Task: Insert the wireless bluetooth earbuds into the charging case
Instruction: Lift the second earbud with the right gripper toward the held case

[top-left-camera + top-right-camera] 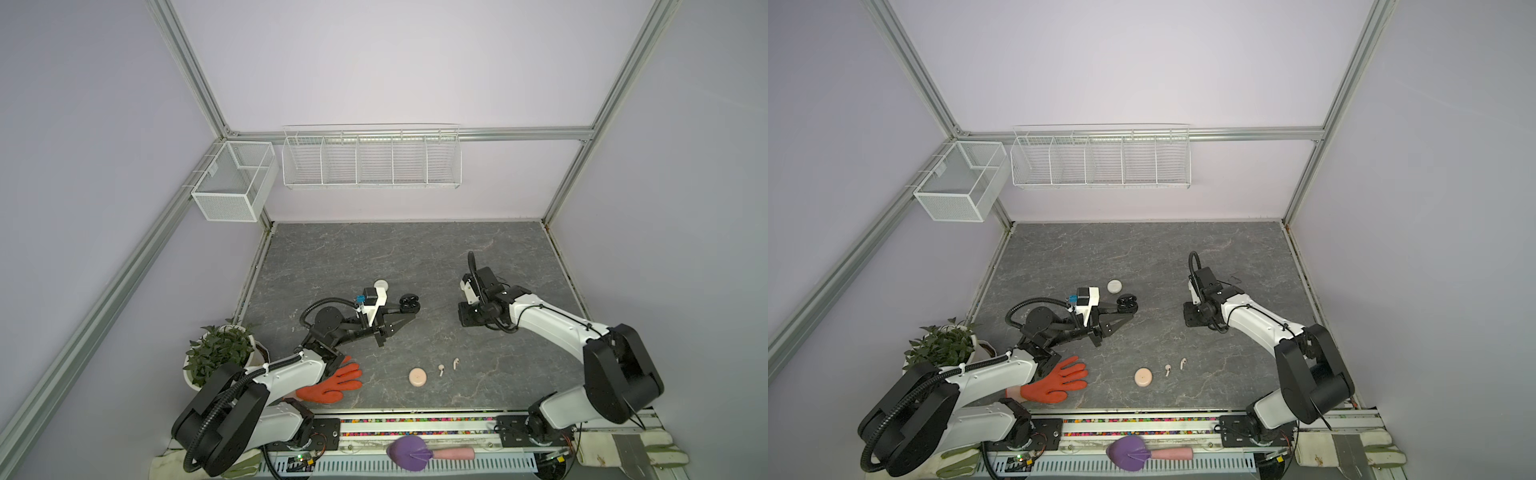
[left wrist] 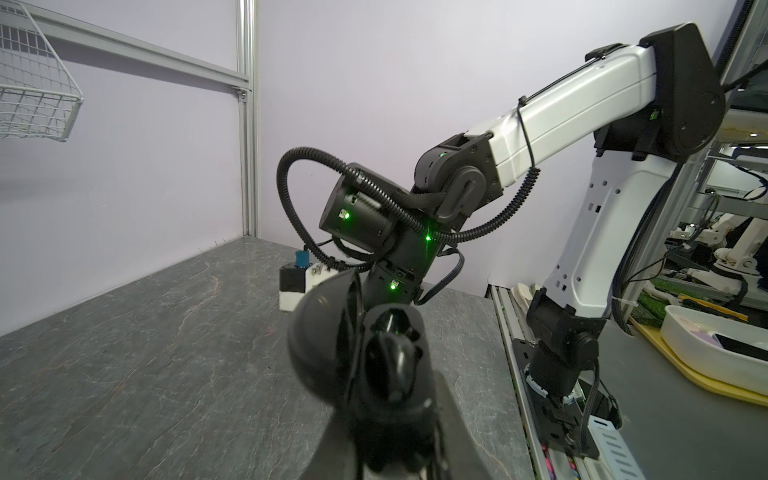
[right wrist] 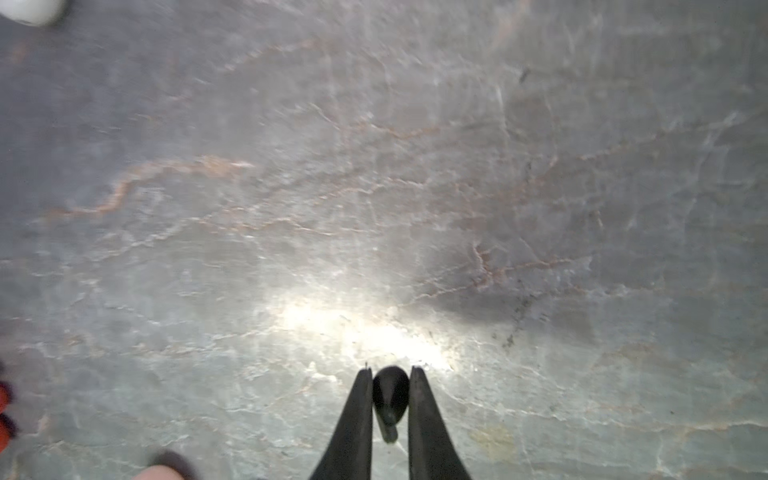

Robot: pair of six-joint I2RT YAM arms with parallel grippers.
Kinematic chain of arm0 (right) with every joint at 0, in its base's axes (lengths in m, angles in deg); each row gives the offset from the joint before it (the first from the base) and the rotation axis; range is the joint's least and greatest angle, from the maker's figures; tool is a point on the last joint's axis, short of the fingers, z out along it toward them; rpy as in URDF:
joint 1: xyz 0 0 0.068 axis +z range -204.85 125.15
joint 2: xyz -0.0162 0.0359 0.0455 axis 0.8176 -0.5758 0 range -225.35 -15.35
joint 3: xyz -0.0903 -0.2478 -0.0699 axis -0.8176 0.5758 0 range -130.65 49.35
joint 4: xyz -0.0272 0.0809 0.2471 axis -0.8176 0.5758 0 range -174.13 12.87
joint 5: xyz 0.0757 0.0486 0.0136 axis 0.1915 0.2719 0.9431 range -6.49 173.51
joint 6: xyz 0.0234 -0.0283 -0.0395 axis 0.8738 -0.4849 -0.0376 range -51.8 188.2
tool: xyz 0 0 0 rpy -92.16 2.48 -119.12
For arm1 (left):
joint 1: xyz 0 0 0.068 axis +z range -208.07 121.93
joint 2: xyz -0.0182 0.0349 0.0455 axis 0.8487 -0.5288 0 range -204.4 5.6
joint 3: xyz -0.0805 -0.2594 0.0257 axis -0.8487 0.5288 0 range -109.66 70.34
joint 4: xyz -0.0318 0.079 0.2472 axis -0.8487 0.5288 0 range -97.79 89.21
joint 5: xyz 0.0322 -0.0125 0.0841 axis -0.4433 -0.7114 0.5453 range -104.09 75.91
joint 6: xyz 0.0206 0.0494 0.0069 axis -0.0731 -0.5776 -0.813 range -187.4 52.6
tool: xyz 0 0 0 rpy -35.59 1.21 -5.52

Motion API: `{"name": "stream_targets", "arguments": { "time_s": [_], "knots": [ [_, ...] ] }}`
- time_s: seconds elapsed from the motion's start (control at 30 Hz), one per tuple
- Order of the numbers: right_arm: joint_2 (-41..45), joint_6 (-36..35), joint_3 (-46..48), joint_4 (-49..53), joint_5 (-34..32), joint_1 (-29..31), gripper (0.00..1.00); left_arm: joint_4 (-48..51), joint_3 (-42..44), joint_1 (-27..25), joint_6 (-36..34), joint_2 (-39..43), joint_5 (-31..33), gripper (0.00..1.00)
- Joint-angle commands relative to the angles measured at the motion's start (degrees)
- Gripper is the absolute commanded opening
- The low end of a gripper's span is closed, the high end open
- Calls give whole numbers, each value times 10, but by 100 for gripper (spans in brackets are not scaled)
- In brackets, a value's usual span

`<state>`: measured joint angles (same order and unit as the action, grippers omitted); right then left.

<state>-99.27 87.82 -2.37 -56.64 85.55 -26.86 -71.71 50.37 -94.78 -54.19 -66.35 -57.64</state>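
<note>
My right pincer is clamped on one black earbud: bud end at the fingertips, stem running back between the fingers. My left pincer is pinching the open black charging case at its tip. The white earbuds lie on the table, well apart from both pincers.

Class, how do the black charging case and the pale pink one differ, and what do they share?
The black charging case is open and held by the left gripper; the pale pink charging case is shut and lies free, nearer the front. Both are round.
</note>
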Motion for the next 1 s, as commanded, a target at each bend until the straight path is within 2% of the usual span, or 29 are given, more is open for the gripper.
{"name": "stream_targets", "arguments": {
  "time_s": [0.0, 0.27, 0.43, 0.57, 0.77, 0.97],
  "knots": [
    [29, -13, 10, -29, 26, 8, 15, -35, -5, -2, 20, -3, 1, 0],
    [100, -35, 39, -80, 58, 27, 15, -28, -14, -2, 28, -1, 3, 0],
    [124, -60, 34, -99, 81, 33, 14, -46, -15, -1, 61, -14, 28, 0],
    [137, -66, 19, -109, 92, 39, 14, -69, -21, 6, 75, -33, 13, 0],
    [158, -63, -16, -132, 115, 49, 14, -171, -28, 37, 143, -71, -13, 0],
    [193, -75, -38, -171, 130, 69, 14, -171, -38, 37, 124, -64, -30, 0]
  ]
}}
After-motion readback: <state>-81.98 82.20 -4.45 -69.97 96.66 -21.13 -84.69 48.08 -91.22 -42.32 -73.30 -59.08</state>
